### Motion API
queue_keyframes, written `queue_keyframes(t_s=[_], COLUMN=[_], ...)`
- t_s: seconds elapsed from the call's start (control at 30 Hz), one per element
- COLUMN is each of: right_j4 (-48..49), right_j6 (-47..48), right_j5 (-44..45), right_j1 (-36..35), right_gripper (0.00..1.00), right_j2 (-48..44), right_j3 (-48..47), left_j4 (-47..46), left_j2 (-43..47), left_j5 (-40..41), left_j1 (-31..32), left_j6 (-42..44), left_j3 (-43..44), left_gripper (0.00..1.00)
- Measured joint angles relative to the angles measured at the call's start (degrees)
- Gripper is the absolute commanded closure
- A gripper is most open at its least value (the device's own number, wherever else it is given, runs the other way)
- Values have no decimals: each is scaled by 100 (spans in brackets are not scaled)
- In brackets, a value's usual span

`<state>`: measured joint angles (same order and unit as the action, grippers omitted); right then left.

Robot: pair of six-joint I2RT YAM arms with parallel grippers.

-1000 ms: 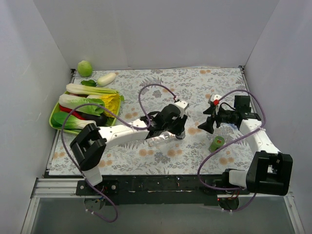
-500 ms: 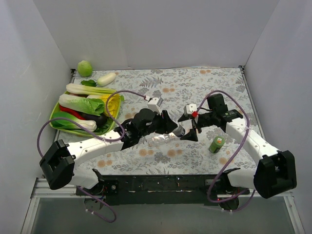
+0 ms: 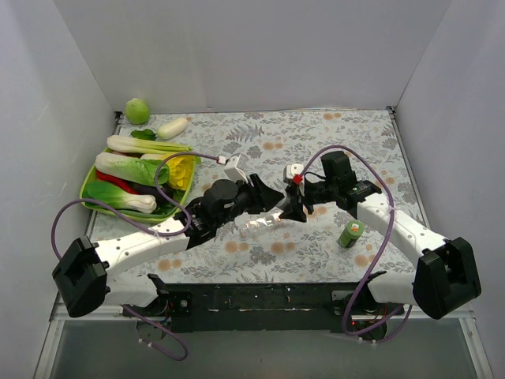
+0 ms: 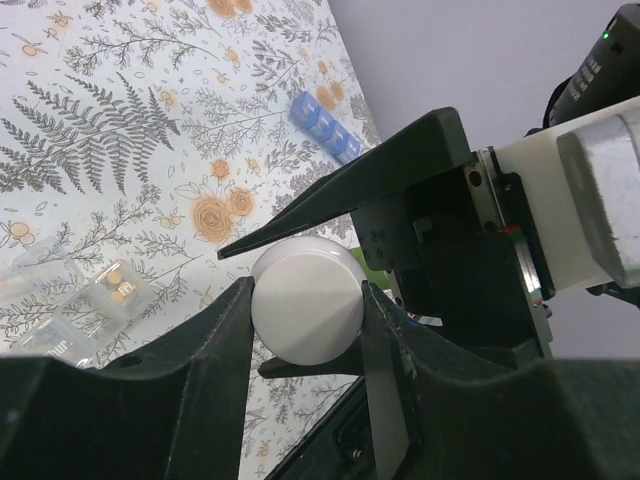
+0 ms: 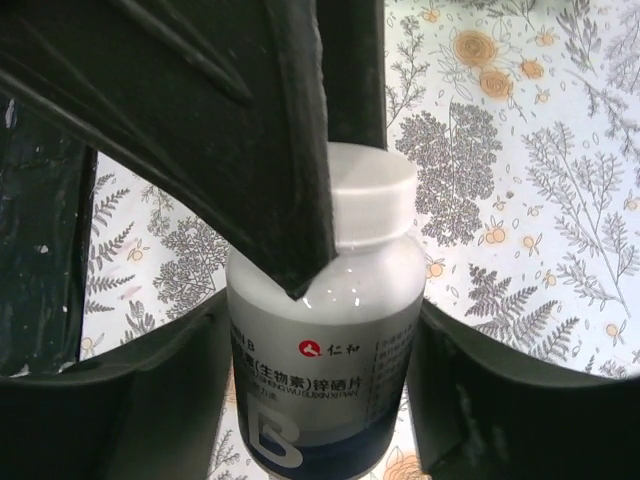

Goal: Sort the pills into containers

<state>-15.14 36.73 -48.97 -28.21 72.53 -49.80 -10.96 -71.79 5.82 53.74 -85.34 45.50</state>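
A white pill bottle (image 5: 320,350) with a white cap (image 4: 305,312) is between both grippers well above the table mid-front. My left gripper (image 4: 305,318) is shut on the cap; its dark fingers (image 5: 250,120) cross the right wrist view. My right gripper (image 5: 320,380) is closing on the bottle's body. In the top view the grippers meet (image 3: 272,199) (image 3: 293,208) at the bottle. The clear pill-box strip (image 3: 256,225) lies below them; it also shows in the left wrist view (image 4: 95,300), with the tablecloth's orange print showing through one compartment.
A small green bottle (image 3: 350,233) stands right of the grippers. A blue pill-box strip (image 4: 325,125) lies farther back. A green tray (image 3: 85,189) of vegetables sits at the left, with a green fruit (image 3: 137,110) and a white vegetable (image 3: 172,127) behind it.
My right gripper has moved left to the bottle and is now closing on its body. My left arm has swung leftward, its gripper staying at the bottle above the clear strip.
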Motion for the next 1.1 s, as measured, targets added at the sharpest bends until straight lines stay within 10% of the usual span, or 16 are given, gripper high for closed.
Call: queue_keyframes(t_s=[0.1,0.27,0.3,0.5,0.9,1.1], right_j4=[87,116,118,-57,-1147,-1528], right_j6=[-136,-221,-219,33,1655,2243], right_j5=[70,9,-35,-319,-813,-944], right_j1=[2,2,7,7,-37,-197], right_gripper=[80,98,98,99,98,98], right_j2=[-2,-9,-20,-157,-356,-356], right_j3=[2,22,33,87,275,275], left_j4=[-48,-114,-114,-111,76,20], left_j2=[63,107,120,533,3025,2214], left_j5=[33,52,17,-546,-3250,-4083], left_j1=[-7,-33,-39,-256,-599,-505], left_j6=[-101,-179,-188,129,4041,5243], left_j3=[-22,-94,-101,-289,-1309,-1320], left_gripper=[100,95,70,2,2,2])
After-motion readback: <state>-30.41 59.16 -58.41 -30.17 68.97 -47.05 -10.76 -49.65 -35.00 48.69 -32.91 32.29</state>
